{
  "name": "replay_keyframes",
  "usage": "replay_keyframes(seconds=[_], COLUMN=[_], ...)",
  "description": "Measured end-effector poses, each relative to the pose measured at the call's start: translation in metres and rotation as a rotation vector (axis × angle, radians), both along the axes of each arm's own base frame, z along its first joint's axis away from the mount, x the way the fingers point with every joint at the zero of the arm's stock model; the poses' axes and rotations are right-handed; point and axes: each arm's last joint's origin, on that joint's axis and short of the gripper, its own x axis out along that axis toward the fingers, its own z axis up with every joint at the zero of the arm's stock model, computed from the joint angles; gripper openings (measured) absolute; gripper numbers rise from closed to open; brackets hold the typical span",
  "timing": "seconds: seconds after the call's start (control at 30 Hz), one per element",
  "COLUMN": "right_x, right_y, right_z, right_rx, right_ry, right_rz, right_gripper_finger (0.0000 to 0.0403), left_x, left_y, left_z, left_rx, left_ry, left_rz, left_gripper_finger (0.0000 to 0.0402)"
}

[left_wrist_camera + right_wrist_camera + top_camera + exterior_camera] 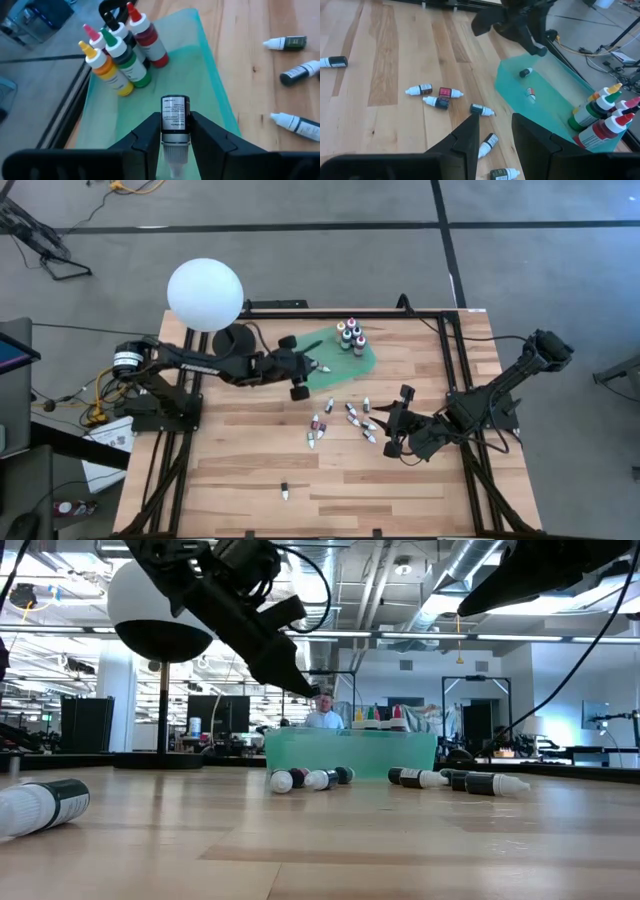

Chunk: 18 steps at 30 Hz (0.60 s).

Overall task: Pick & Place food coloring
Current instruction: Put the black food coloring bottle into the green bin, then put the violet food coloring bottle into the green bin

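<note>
Several finger-length colour bottles (350, 337) stand upright on the flat green tray (345, 370); they also show in the left wrist view (122, 52). Several tiny white-tipped droppers (345, 420) lie on the wood near the tray, and one lies alone near the front edge (284, 492). My left gripper (318, 368) hangs above the tray's left part, shut on one dropper (175, 120). My right gripper (395, 432) is open and empty above the table, right of the loose droppers (440, 97). Two small droppers (525, 73) show on the tray below my left gripper. My left gripper pinches the small dropper by the two sides of its labelled body (175, 131) between its two fingers. The dropper lies along the fingers, its dark end pointing away from the wrist and its white tip toward it. It is lifted clear above the green tray.
A white globe lamp (205, 293) on a dark base stands at the table's far left. The table's black frame (440, 320) runs along the far and right edges. Bare wood lies toward the near edge (300, 510).
</note>
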Motion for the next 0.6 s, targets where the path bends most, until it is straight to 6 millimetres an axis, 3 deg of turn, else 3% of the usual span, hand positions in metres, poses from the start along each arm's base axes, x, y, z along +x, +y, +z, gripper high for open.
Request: replay_keyframes(seconds=[0.33, 0.6], right_x=[0.000, 0.006], right_y=[0.000, -0.003], right_z=[0.000, -0.015], right_rx=[0.036, 0.170], right_ry=[-0.007, 0.104], right_rz=[-0.015, 0.006], right_gripper_finger=[0.0109, 0.0109], left_x=[-0.003, 0.002], left_y=[0.014, -0.019], left_z=[0.000, -0.002], left_rx=[-0.033, -0.141], left_ry=[-0.011, -0.002], left_rz=[0.020, -0.163], left_gripper_finger=[0.0141, 0.0153])
